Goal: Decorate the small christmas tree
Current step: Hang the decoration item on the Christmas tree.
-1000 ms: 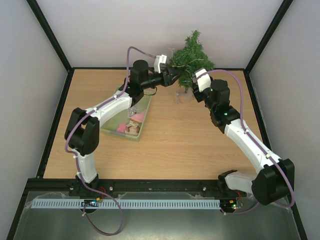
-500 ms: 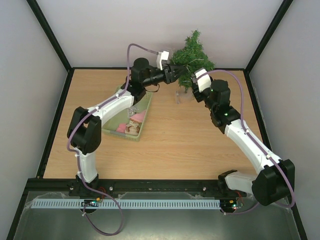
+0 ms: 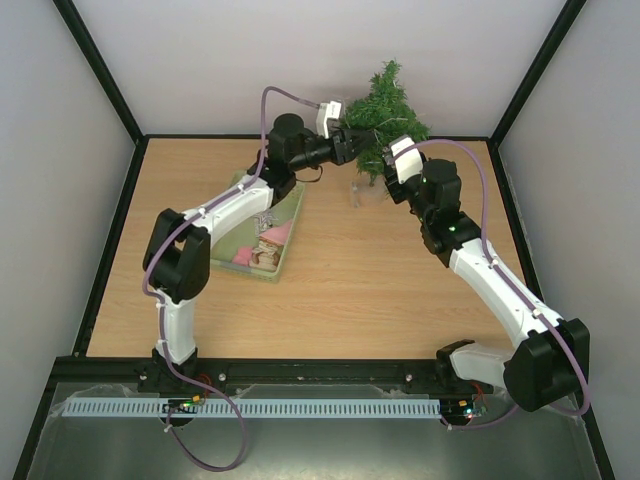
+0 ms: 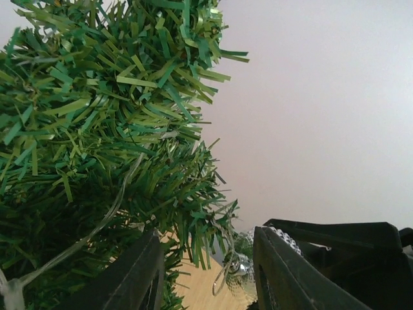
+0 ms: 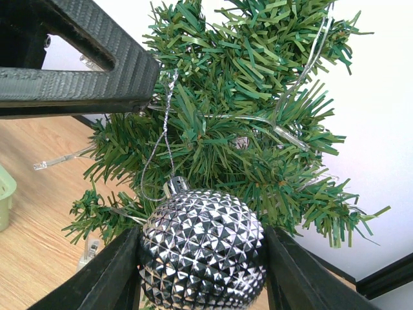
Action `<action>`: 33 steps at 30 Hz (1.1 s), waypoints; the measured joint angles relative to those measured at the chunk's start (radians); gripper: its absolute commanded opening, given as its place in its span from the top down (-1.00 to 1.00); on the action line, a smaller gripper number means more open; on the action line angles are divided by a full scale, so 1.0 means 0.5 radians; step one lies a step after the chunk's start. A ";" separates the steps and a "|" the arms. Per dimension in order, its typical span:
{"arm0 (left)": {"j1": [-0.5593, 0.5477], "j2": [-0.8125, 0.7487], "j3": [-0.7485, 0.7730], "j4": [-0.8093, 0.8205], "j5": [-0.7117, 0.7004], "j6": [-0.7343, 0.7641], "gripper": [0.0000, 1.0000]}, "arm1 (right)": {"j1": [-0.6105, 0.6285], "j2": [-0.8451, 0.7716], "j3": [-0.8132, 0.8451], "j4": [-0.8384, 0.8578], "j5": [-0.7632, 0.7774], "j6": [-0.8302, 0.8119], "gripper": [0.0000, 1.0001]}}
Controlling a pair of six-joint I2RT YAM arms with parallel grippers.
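Observation:
The small christmas tree (image 3: 386,112) stands at the table's back edge, right of centre. My right gripper (image 5: 203,265) is shut on a faceted silver ball ornament (image 5: 203,248) just under the tree's (image 5: 245,110) lower branches. The ball's silver string loop (image 5: 166,123) runs up into the needles. My left gripper (image 3: 352,142) reaches into the tree from the left. Its jaws stand open around a branch tip (image 4: 193,213), gripping nothing. In the left wrist view the silver ball (image 4: 244,274) and its loop hang low between the left gripper's (image 4: 206,258) fingers.
A pale green basket (image 3: 297,215) holding pink and other ornaments lies left of the tree under the left arm. A clear light string (image 5: 284,129) winds through the branches. Black frame rails edge the wooden table, with white walls behind.
The left arm has swung right and lifted, carrying its gripper further up into the tree. The right arm and the ball have stayed in place.

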 measured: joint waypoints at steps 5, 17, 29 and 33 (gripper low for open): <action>0.000 0.042 0.083 -0.002 0.003 -0.025 0.30 | 0.000 0.001 0.000 0.000 0.000 -0.002 0.15; -0.010 0.109 0.187 -0.012 0.006 -0.070 0.50 | -0.005 0.001 -0.004 0.007 0.001 -0.002 0.15; -0.013 0.119 0.186 -0.016 0.031 -0.073 0.95 | -0.005 0.001 -0.009 0.014 0.002 -0.002 0.15; -0.018 0.119 0.185 -0.015 0.038 -0.069 0.95 | -0.006 0.001 -0.027 0.015 0.002 -0.002 0.16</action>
